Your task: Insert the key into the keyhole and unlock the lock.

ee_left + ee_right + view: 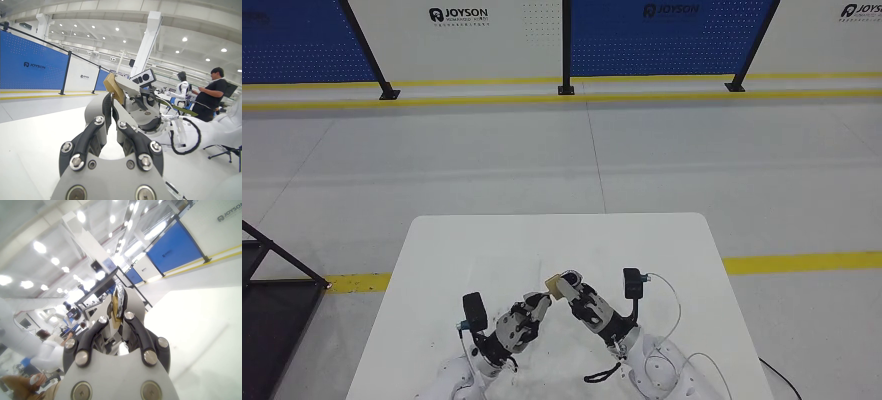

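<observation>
one lock, chrome shackle between right jaws

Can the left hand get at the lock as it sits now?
Probably yes. The right hand holds the lock up off the table, and the left hand, shut, sits right next to its brass body with only a small metal piece, apparently the key, between them.

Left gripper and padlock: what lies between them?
In the left wrist view, only a small metal piece, apparently the key, pinched in the left gripper, up against the padlock.
</observation>
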{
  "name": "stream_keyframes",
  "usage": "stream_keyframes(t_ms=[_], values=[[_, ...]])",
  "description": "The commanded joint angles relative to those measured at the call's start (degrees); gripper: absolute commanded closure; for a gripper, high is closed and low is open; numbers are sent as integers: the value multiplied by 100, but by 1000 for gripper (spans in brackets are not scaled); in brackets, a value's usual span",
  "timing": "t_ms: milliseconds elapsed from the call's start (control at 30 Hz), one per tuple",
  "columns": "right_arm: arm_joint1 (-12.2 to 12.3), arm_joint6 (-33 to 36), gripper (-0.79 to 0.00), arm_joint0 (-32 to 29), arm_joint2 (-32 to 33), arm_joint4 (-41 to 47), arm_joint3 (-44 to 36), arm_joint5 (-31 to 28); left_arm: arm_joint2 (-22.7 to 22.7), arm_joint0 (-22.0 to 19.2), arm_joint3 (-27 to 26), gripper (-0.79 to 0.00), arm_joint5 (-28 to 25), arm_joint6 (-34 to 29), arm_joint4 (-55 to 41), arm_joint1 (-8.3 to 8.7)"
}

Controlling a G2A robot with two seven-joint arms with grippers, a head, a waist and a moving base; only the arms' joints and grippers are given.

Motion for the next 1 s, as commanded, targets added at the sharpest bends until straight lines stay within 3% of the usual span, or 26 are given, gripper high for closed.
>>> stream_keyframes(t_ms=[0, 467, 967], values=[[3, 12, 0, -6, 5, 5, -14, 17, 11, 0, 4, 0, 212, 83, 174, -6], [26, 107, 0, -52, 31, 66, -83, 169, 154, 58, 29, 0, 1983, 815, 1501, -54], [47, 231, 0, -74, 32, 127, -145, 302, 283, 31, 22, 0, 3617, 912, 2221, -135]])
